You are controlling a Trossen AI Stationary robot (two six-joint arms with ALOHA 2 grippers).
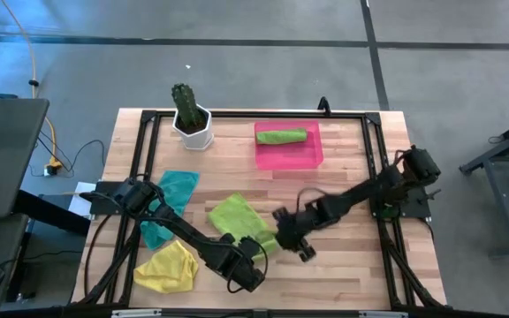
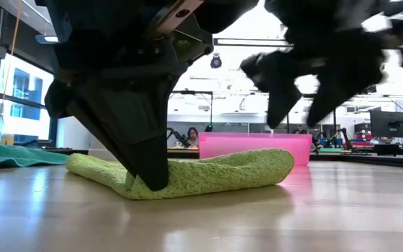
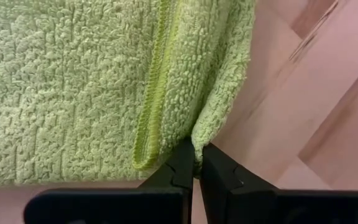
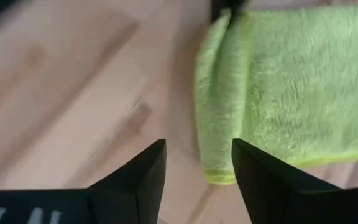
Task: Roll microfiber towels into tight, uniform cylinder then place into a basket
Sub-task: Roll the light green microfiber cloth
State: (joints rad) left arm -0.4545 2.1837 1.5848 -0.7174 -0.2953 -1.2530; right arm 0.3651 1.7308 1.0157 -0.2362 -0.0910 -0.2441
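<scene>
Left hand [image 3: 196,168] pinches the lime green towel's [image 3: 73,87] edge; right hand [image 4: 197,168] hangs spread above it; no writing shows.

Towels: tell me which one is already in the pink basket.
The rolled green towel lying in the pink basket. The other green, the teal and the yellow ones lie unrolled on the table.

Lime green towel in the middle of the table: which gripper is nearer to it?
Left. The left gripper is shut on the lime green towel's edge. The right gripper is open, off the towel just beside its folded end.
</scene>
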